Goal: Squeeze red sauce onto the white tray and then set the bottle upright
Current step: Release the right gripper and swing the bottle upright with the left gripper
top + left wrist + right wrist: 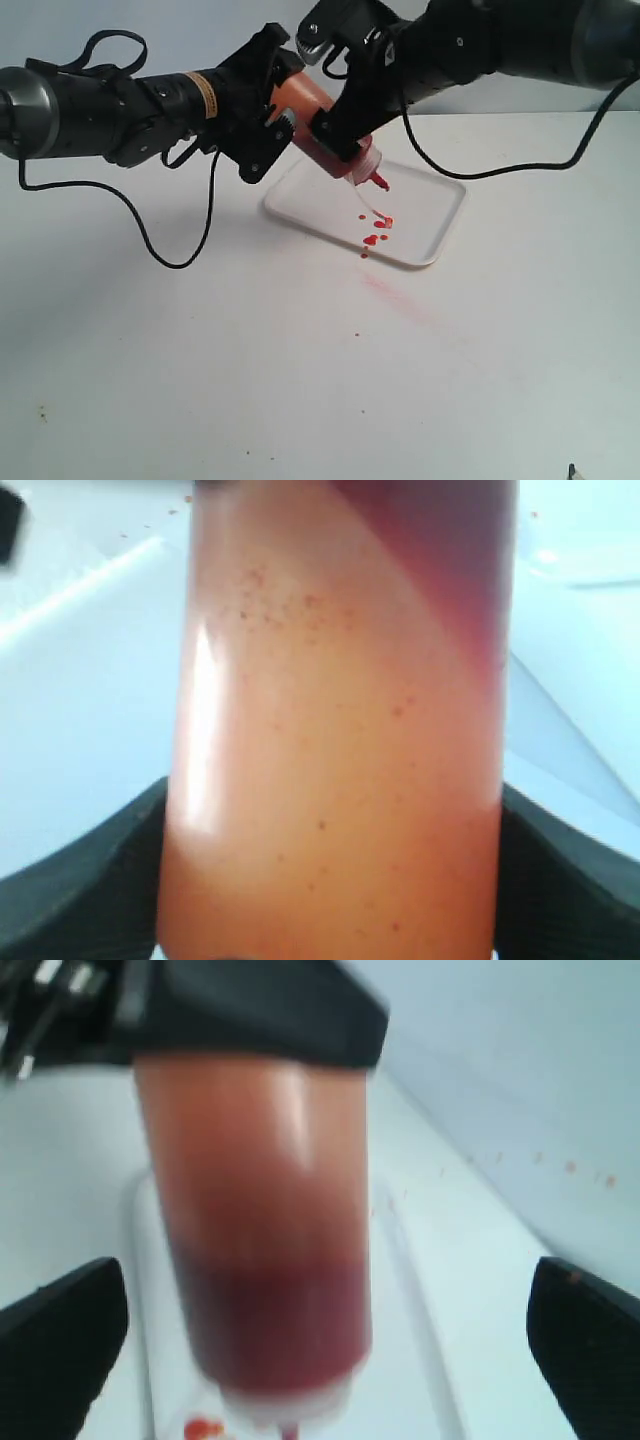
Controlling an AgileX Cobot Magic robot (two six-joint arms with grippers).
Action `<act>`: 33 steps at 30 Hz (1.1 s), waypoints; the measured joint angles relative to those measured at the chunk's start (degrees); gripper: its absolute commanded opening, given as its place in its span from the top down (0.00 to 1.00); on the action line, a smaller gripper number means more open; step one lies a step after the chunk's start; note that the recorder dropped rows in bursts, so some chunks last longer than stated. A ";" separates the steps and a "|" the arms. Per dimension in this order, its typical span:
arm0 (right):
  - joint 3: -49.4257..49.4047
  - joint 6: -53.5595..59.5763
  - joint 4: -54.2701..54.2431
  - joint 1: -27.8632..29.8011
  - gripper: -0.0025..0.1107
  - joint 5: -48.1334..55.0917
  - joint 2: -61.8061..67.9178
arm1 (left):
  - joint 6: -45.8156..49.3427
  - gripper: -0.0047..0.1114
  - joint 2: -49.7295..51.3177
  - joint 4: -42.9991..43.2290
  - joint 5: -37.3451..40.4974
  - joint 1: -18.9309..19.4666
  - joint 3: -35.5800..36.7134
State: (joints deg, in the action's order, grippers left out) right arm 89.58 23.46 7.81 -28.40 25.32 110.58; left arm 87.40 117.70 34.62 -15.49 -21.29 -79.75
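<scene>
my left end effector (272,108) pinches the translucent orange-red squeeze bottle (303,100) nozzle-down so glossy red sauce (372,239) lands on the flat white tray (440,200), my right end effector (320,1345) spread either side of the bottle.

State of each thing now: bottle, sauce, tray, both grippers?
white tray: lying flat, spattered.
red sauce: drops on the white tray.
bottle: tilted, nozzle down over the white tray.
left gripper: shut on the bottle.
right gripper: open, either side of the bottle.
</scene>
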 measured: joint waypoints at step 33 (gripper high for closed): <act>-58.80 -55.58 30.24 14.87 0.98 -41.88 -33.70 | -26.41 0.96 0.49 -31.28 0.24 1.25 9.41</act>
State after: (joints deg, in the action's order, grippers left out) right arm 30.78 -32.12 38.05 -13.54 -16.56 76.88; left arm 60.98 118.20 3.34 -15.26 -20.05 -70.34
